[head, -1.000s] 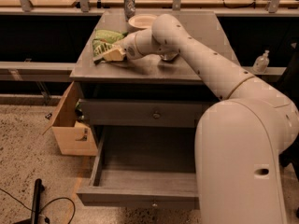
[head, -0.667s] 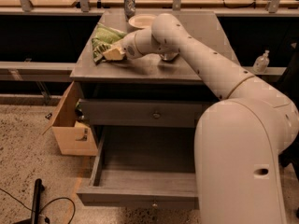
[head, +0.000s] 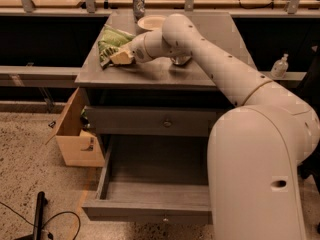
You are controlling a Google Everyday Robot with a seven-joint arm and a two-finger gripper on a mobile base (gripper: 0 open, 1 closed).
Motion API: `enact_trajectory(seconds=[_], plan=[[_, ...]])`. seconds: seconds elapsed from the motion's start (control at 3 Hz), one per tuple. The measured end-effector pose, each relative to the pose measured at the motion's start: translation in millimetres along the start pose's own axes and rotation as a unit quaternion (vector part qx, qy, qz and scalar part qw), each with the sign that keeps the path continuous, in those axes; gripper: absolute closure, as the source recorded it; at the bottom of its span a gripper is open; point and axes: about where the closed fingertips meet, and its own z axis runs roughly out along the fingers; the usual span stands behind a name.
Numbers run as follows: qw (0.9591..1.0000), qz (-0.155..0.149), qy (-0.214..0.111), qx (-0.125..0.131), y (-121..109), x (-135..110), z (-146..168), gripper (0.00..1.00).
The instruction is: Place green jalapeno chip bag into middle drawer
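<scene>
The green jalapeno chip bag (head: 111, 40) lies crumpled on the grey cabinet top (head: 160, 71), near its left edge. My gripper (head: 121, 57) is low over the top, at the bag's near right edge and touching it. The arm reaches in from the lower right, across the cabinet. The middle drawer (head: 150, 210) is pulled far out below, and the part of its inside that I can see is bare. Its right part is hidden behind my arm's base.
The upper drawer (head: 165, 122) is closed. A silver drink can (head: 138, 5) and a pale plate (head: 151, 22) stand at the back of the top. An open cardboard box (head: 75, 136) sits left of the cabinet. A black cable and tool (head: 38, 219) lie on the floor.
</scene>
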Motion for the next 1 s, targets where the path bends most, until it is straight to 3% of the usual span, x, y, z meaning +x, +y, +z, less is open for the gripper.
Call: enact_trajectory(seconds=[0.33, 0.67, 1.0], plan=[[0.9992, -0.036, -0.017, 0.010, 13.8, -38.3, -25.6, 1.00], [0.9949, -0.078, -0.047, 0.042, 44.6, -96.2, -76.9, 1.00], [0.9937, -0.088, -0.058, 0.038, 94.2, -121.1, -112.1, 1.00]])
